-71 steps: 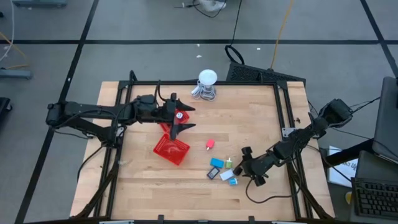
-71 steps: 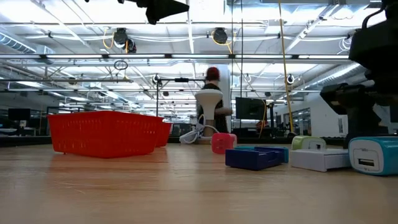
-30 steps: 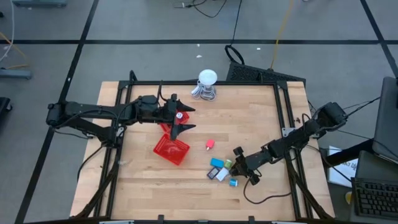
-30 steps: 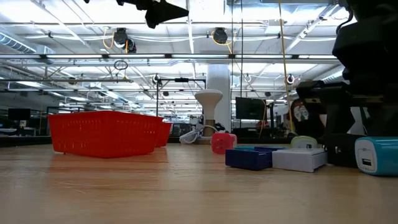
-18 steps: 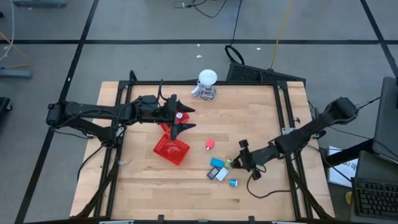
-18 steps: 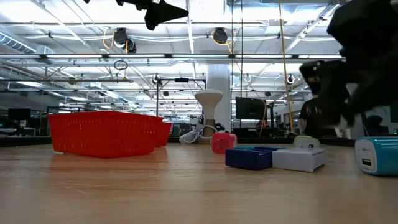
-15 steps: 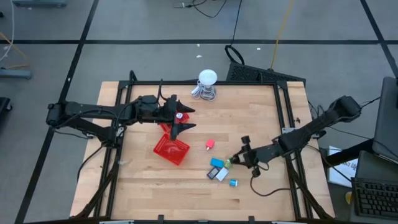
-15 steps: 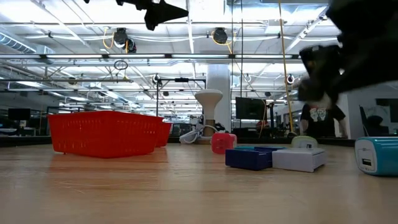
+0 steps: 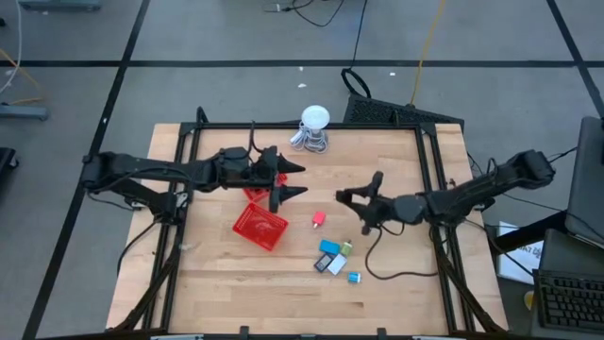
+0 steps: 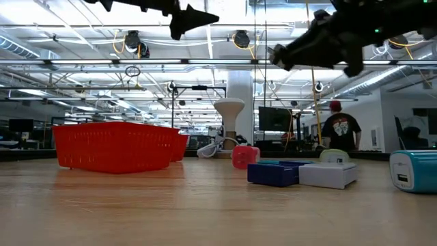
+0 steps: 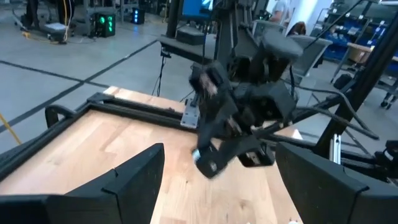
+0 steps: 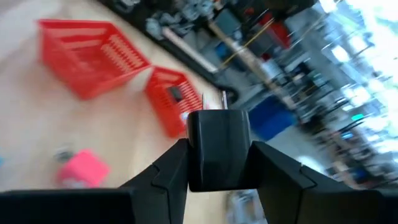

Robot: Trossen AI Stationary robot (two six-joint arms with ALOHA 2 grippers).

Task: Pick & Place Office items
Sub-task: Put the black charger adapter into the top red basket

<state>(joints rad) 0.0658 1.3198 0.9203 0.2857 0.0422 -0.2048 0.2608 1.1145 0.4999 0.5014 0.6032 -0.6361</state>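
no readable writing anywhere. nearest the front edge of the surface [image 9: 396,161], a cluster of four office items [image 9: 335,260]: light blue, black, white, green, plus a small light blue one [image 9: 354,277] apart, and a pink-red piece [image 9: 319,220] beyond. right hand [image 9: 351,201] raised above the surface, clenched on a small black item [image 12: 217,149]. two red baskets [image 9: 260,227]. left hand [image 9: 293,179] spread wide, empty, above the farther basket.

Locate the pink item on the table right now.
In the high view, the pink item lies on the table near its middle, between the nearer red basket on its left and the cluster of small office items toward the front.
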